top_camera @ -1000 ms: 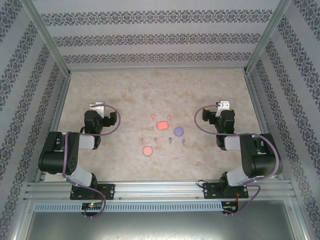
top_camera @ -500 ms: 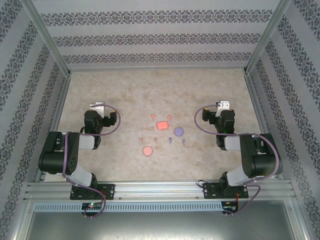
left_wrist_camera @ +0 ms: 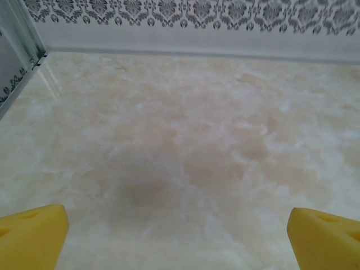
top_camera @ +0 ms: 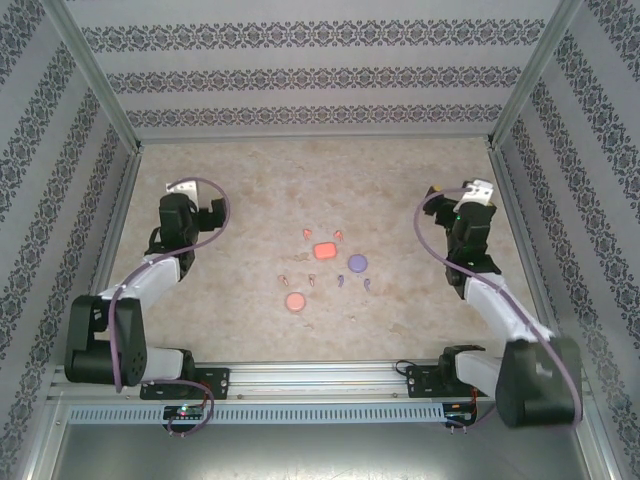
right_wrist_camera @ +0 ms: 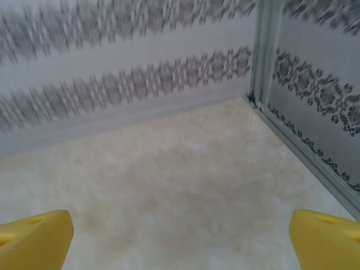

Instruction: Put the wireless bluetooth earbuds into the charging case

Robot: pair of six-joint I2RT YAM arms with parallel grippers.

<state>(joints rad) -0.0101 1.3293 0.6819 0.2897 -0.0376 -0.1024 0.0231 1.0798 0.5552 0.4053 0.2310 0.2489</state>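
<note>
Wireless bluetooth earbuds point(top_camera: 313, 280) lie loose near the middle of the marbled beige table point(top_camera: 420, 180), seen from above. They are tiny bean-like shapes, several salmon-pink and two purple buds point(top_camera: 341, 280). They are scattered around three small cases: a salmon-pink rectangular case point(top_camera: 323, 250), a round purple case point(top_camera: 357, 263) just beside it, and a round salmon-pink case point(top_camera: 295, 301) nearer the arms. No bud sits in a case, so the task looks not yet begun. Whether the cases are open is too small to tell.

Both arms reach out to the sides, well apart from the cluster. The left gripper point(left_wrist_camera: 180, 239) has its yellow fingertips spread to the far corners of its wrist view, with bare table between them and nothing held. The right gripper point(right_wrist_camera: 180, 239) is spread just as wide and is also empty, and it faces the far right corner of the patterned enclosure. This wide, empty stance probably serves as a ready position. The buds being so small, either arm would likely need to swing inward and narrow its fingers carefully.
</note>
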